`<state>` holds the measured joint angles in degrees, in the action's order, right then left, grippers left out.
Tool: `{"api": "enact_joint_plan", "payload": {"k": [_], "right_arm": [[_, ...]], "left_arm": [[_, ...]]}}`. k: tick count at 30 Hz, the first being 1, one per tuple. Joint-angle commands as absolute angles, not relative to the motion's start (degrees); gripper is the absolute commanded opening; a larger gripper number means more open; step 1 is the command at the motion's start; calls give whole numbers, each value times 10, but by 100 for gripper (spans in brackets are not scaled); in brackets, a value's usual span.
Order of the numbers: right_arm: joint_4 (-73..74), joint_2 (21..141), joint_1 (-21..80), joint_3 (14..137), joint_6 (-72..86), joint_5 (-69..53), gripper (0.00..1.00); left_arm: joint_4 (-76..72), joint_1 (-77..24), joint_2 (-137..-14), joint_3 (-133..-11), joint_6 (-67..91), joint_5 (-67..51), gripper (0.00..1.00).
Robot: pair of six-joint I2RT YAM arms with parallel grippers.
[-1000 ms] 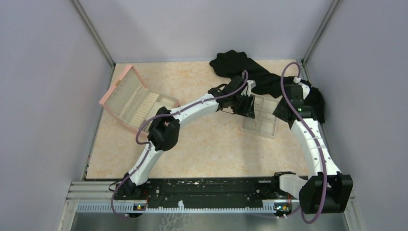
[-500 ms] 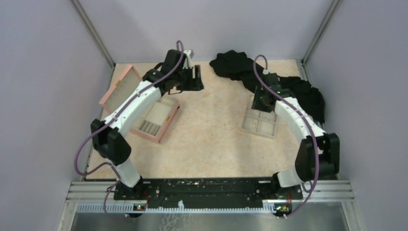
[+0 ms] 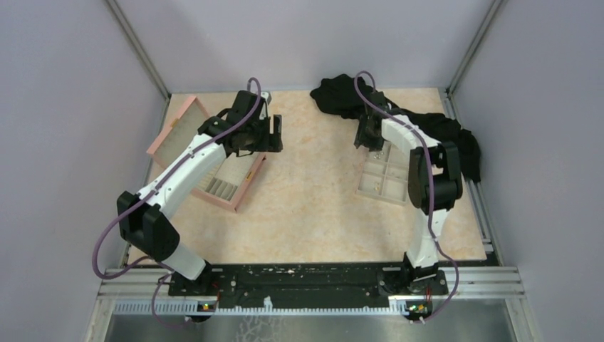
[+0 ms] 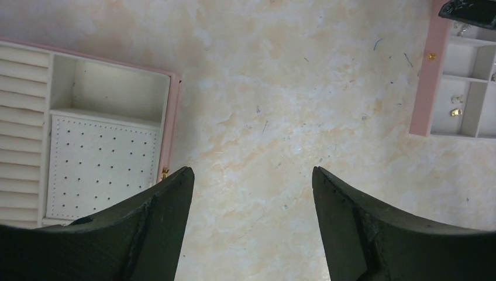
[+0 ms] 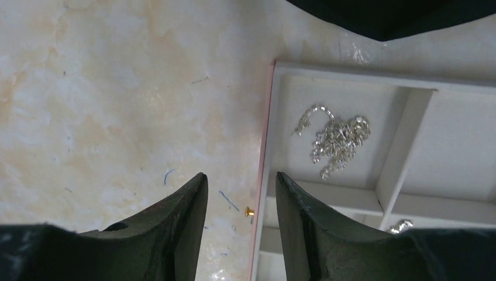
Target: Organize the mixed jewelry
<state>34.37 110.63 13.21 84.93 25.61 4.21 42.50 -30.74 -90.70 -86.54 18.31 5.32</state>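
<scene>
The mixed jewelry lies in the beige compartment tray (image 3: 384,178). A silvery chain tangle (image 5: 336,137) rests in one compartment of the tray (image 5: 409,126), and a tiny gold knob (image 5: 250,212) sits on the tray's edge. My right gripper (image 5: 240,174) hangs open above that gold knob, holding nothing; from above it (image 3: 370,139) is at the tray's far end. My left gripper (image 4: 251,171) is wide open and empty over bare table, between the pink box (image 4: 105,117) and the tray (image 4: 430,88). Small gold pieces (image 4: 455,111) show in the tray.
The pink box (image 3: 214,160) stands open at the left, its lid raised toward the wall. A black cloth (image 3: 427,121) is heaped at the back right, just beyond the tray's far end. Grey walls close in on both sides.
The left arm swung from the tray across to the pink box. The right gripper moved to the tray's far left corner. Both grippers opened wider.
</scene>
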Motion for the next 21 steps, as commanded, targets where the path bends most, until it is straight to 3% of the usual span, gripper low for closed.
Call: {"api": "enact_joint_plan", "payload": {"k": [1, 3, 7, 11, 16, 21], "right_arm": [[352, 1139, 125, 909, 249, 60, 46], [354, 1155, 121, 922, 247, 65, 46], [346, 1186, 114, 943, 236, 53, 28], [356, 1212, 114, 968, 230, 42, 19], [338, 1211, 133, 963, 217, -5, 12], [344, 1221, 194, 980, 165, -64, 11]], "left_arm": [[423, -307, -880, -845, 174, 74, 81], [423, -306, -881, -842, 175, 73, 81], [420, -307, -884, -838, 177, 69, 81], [416, -307, -890, -843, 173, 72, 81], [412, -307, -890, -841, 174, 81, 81], [408, -307, -887, -823, 178, 85, 81]]}}
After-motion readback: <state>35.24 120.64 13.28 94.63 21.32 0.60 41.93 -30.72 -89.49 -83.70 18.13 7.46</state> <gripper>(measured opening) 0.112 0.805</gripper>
